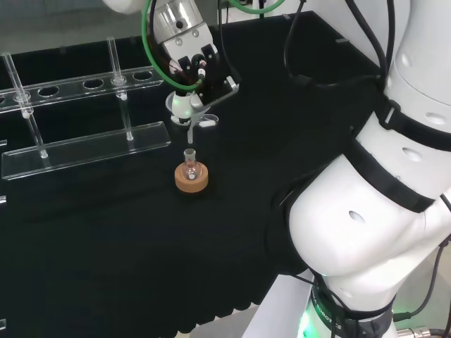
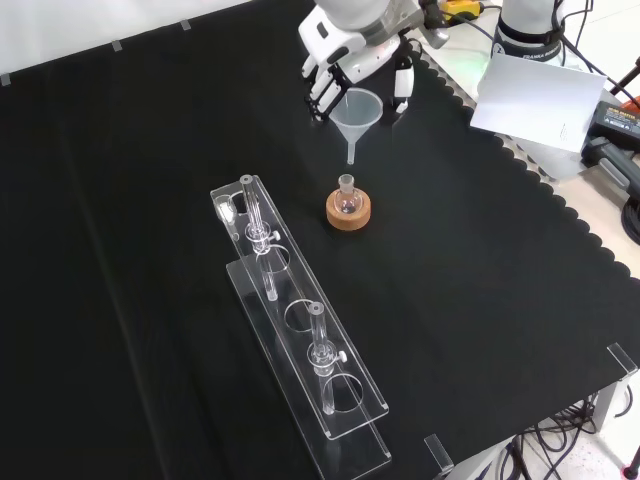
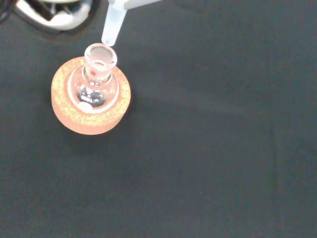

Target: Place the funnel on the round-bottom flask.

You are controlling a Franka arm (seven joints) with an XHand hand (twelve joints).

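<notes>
Black cloth covers the surface (image 2: 150, 250), biggest thing here. My own white arm links (image 1: 380, 197) take up the right of the head view. Next down in size, a clear plastic rack (image 2: 300, 340) with upright tubes lies left of the flask in the front view, and far left in the head view. My hand (image 2: 345, 55) comes in from the top of the front view, black and white fingers (image 2: 402, 90) curled around the rim of the clear funnel (image 2: 357, 112), so it's gripping the funnel. Funnel is in the air, wide mouth up, stem pointing down. Cork ring stand (image 2: 348, 211) sits on the cloth near the middle, well apart from the rack. Round-bottom flask (image 2: 347, 200) stands upright in that ring, neck up. Funnel stem tip hangs just above the flask neck, slightly off to one side; wrist view shows the stem (image 3: 113, 27) ending right at the edge of the flask mouth (image 3: 100, 55), not inside it. Something small and dark sits in the flask bulb, can't tell what.
</notes>
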